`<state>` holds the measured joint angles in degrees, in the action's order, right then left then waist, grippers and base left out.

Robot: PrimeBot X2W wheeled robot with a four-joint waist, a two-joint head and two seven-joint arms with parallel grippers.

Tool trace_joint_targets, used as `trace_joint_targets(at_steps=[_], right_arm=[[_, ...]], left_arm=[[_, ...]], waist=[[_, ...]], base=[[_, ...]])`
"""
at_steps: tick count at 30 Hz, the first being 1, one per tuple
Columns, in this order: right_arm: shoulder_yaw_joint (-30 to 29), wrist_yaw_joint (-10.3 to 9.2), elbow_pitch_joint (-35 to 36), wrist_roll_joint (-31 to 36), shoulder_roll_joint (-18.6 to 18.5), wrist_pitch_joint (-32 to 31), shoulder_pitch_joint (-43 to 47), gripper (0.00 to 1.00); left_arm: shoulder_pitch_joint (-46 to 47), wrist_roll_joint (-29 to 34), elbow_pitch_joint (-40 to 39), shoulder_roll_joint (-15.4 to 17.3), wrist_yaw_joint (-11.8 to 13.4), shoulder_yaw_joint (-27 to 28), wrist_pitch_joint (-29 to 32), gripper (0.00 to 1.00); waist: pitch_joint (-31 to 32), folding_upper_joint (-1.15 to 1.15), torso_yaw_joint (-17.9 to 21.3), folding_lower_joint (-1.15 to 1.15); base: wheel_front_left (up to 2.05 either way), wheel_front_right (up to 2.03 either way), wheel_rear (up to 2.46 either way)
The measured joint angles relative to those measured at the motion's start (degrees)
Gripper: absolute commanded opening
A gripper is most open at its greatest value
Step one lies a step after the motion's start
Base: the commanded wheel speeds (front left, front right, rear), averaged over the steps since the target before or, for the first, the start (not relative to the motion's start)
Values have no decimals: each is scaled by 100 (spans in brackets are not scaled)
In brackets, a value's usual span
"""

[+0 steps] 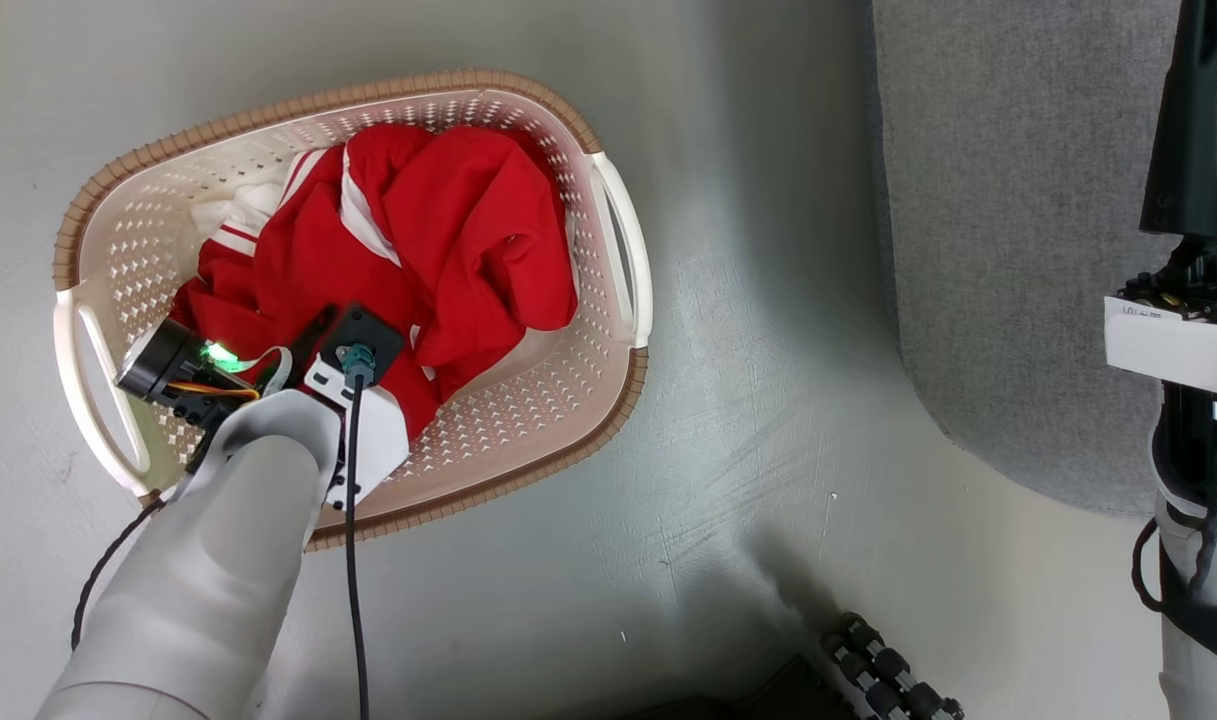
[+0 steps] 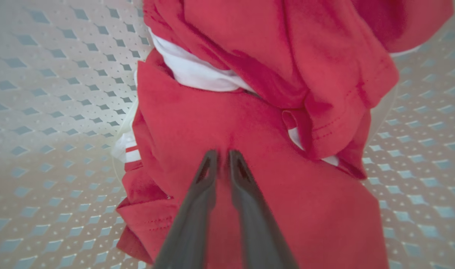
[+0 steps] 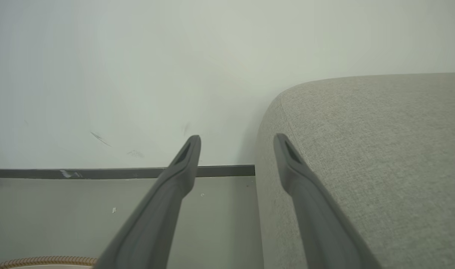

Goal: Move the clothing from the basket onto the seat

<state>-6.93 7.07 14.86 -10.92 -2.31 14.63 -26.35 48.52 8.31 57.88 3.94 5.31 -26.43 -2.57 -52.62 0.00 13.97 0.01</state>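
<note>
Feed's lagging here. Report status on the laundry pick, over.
Left gripper pinched on clothing inside basket. Right gripper open, idle near seat. No obstruction seen.

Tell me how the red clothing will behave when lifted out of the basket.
The clothing will likely hang limp, since it lies crumpled in soft folds. It looks thin, so probably light. With the left gripper pinching just one fold, overlapping garments may drag along or slip back into the basket.

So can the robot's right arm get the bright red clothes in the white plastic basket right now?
Probably not easily. The right gripper is open beside the grey fabric sofa, across the floor from the cream perforated plastic basket, and the left gripper pinches the bright red soft clothing there.
</note>
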Motion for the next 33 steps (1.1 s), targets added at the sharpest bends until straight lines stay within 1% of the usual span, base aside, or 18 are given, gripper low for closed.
trace_joint_targets(at_steps=[1,10,14,24,33], right_arm=[[-2,0,-2,-14,0,0,0,100],[-151,0,-75,-73,0,0,-16,100],[-141,0,-107,-80,-1,0,-138,100],[-124,0,-236,-65,-2,0,-219,100],[-122,0,-387,44,-7,0,-218,100]], left_arm=[[29,7,19,-1,-1,-5,0,0],[162,45,30,-70,-197,-104,-86,0],[162,-64,-4,-104,-296,-99,-171,0],[159,-153,-269,-130,-346,-92,-552,0],[-12,-459,-702,-163,-341,73,-1024,0]], waist=[[-2,0,9,1],[22,0,17,0],[71,0,-22,0],[259,0,-157,0],[560,0,-318,0]], base=[[0,0,0],[0,0,0],[0,0,0],[0,0,0],[0,0,0]])
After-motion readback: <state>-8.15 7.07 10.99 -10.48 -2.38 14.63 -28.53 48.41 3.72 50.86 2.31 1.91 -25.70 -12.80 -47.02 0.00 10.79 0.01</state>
